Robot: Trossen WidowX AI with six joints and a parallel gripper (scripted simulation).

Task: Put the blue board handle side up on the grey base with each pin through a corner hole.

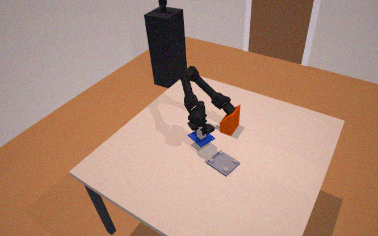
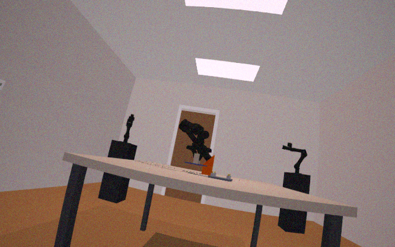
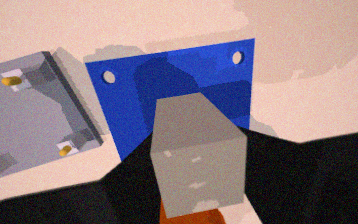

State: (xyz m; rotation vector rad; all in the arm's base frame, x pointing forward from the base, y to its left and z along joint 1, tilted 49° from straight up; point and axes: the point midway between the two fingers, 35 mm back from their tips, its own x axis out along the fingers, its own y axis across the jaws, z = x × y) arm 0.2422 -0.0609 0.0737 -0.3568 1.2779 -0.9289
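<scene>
My gripper (image 1: pixel 201 132) (image 2: pixel 196 157) (image 3: pixel 185 129) is shut on the square grey handle (image 1: pixel 201 134) (image 3: pixel 200 172) of the blue board. The blue board (image 1: pixel 201 143) (image 2: pixel 189 162) (image 3: pixel 120 110) hangs a little above the table, roughly level and handle side up, with its shadow below. Two corner holes show in the wrist view; the fingers and handle hide the near part of the board. The grey base (image 1: pixel 222 163) (image 2: pixel 221 178) (image 3: pixel 25 120) lies on the table beside the board, apart from it. Its four posts with gold pins show in the top view; three pins show in the wrist view.
An orange upright block (image 1: pixel 230 121) (image 2: pixel 207 165) (image 3: pixel 192 218) stands behind the held board, in front of the arm's lower end. The table (image 1: pixel 143 172) (image 2: pixel 174 180) carries them. Other arms on black pedestals (image 2: pixel 118 171) (image 2: pixel 294 202) stand beyond the table.
</scene>
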